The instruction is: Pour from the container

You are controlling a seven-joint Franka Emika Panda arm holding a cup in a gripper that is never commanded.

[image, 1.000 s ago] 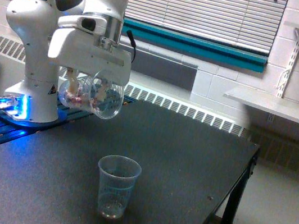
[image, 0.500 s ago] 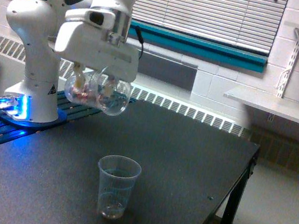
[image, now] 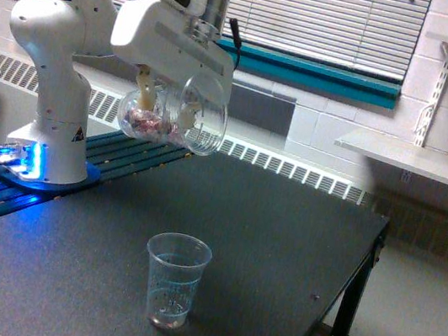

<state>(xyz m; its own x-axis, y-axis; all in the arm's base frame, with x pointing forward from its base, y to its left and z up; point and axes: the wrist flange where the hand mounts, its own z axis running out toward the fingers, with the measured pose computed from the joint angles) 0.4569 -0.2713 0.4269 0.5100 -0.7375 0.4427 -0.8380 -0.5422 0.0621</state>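
The container [image: 174,117] is a clear, wide glass cup lying nearly on its side in the air, its mouth turned to the exterior view's right. Pinkish-red and white pieces sit along its lower side. My gripper [image: 166,103] is shut on the container, its pale fingers [image: 145,87] showing through the glass. A smaller tapered clear plastic cup [image: 175,280] stands upright on the dark table [image: 279,253], well below the container and a little to its right. A few small pieces lie at the plastic cup's bottom.
The arm's white base [image: 50,106] stands at the table's left with a blue light glowing by it. The table's right edge [image: 366,267] drops off to the floor. A radiator and blinds run along the back wall; shelves [image: 421,161] hang on the right.
The arm has lifted the container and carried it to the right, from left of the plastic cup to nearly above it. The plastic cup has not moved.
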